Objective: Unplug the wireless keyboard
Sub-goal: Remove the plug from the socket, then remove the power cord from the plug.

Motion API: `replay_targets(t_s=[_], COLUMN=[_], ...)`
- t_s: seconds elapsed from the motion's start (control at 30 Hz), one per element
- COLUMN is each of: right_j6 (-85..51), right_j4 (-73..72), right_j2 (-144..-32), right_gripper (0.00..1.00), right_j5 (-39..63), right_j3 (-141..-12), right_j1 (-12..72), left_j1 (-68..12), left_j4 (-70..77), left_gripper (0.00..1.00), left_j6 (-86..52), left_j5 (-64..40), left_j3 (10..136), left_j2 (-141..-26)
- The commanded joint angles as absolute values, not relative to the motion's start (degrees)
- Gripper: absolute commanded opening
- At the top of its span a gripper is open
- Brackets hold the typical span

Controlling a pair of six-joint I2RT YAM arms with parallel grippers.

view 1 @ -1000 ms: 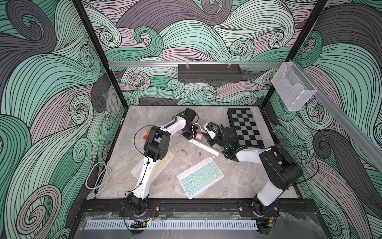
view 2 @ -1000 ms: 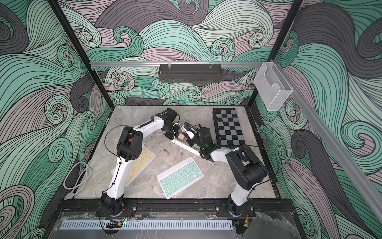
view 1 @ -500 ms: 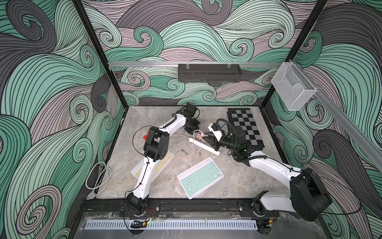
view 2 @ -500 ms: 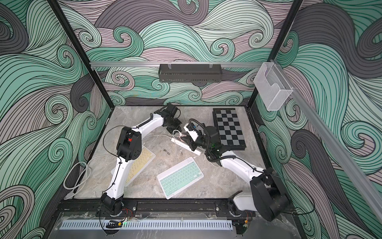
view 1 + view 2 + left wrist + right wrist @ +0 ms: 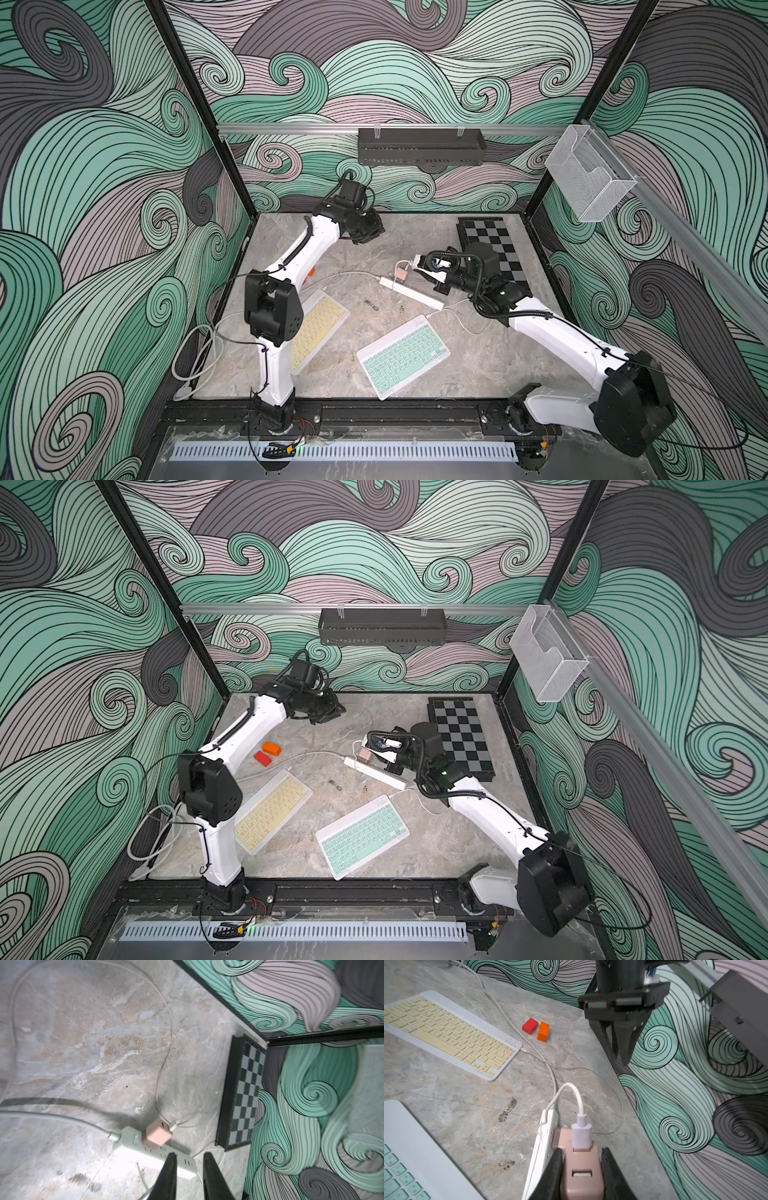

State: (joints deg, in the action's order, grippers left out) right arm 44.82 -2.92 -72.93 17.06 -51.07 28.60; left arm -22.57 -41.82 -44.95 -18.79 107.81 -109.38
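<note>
Pink adapter (image 5: 581, 1169): held up clear of the strip (image 5: 542, 1147), just off the surface's (image 5: 415, 232) centre toward 1 o'clock. One USB plug (image 5: 581, 1132) fills its upper port; the lower port is bare.
Change: a second ago the left gripper (image 5: 190, 1154) sat clenched, low beside the adapter. It has since loosened, lifted and drawn back to 12 o'clock by the rear wall. The right arm's (image 5: 557, 332) elbow has swung down and out toward 5 o'clock, with the right gripper (image 5: 581, 1153) staying at the adapter.
Left grip: released, fingers slightly parted with nothing between them, well apart from the strip.
Right grip: grasping the adapter by its two flat sides, fingers pressed against it.
Arm poses: the left arm (image 5: 307, 249) rises from its 7 o'clock base, elbow at 9 o'clock, forearm angled up toward 12, gripper aimed back down at the strip. The right arm lies low from its 5 o'clock base, forearm reaching toward 11 o'clock.
Keyboards: the mint keyboard (image 5: 403, 357) lies flat at 6 o'clock, a white lead (image 5: 471, 332) at its 1 o'clock corner. The yellow keyboard (image 5: 272, 808) lies flat at 8 o'clock, a connector (image 5: 524, 1050) at its corner; seated or not, I cannot tell.
Meaning: the plug is still in, so the unplugging looks unfinished. The pull now seems left to the right arm alone, and the strip has stayed on the table while the adapter is lifted clear of it.
</note>
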Motion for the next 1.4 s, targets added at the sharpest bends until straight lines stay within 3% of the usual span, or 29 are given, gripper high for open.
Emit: replay_targets(t_s=[0.0,0.13,0.23,0.37,0.63,1.17,1.37], right_j6=[55.84,55.69,55.42,54.92,56.51,57.83,57.75], right_j4=[-1.7,1.76,5.32,6.61,7.66,7.75,7.43], right_j2=[-71.99,-71.63,-71.83,-71.55,-71.73,-73.32,-73.13], right_gripper=[0.0,0.0,0.0,0.0,0.0,0.0,0.0], right_j5=[20.54,27.3,30.47,31.66,29.85,28.1,28.22], right_j3=[-53.95,-56.75,-58.19,-58.1,-57.52,-59.06,-58.89], right_j1=[28.49,28.29,28.03,28.03,28.04,29.23,29.53], left_j1=[-23.29,-24.35,-26.16,-26.54,-27.02,-32.7,-32.87], left_j4=[-39.52,-34.45,-35.39,-37.22,-39.23,-48.46,-48.14], left_gripper=[0.27,0.35,0.45,0.51,0.5,0.52,0.39], left_j6=[-31.53,-15.34,-3.47,4.62,11.77,17.26,16.86], left_j5=[-25.32,-33.76,-35.12,-36.17,-43.4,-32.97,-32.46], left_j3=[101.48,93.87,90.86,90.09,90.36,94.4,95.03], left_j2=[-103.24,-95.11,-91.45,-90.42,-89.3,-94.04,-94.52])
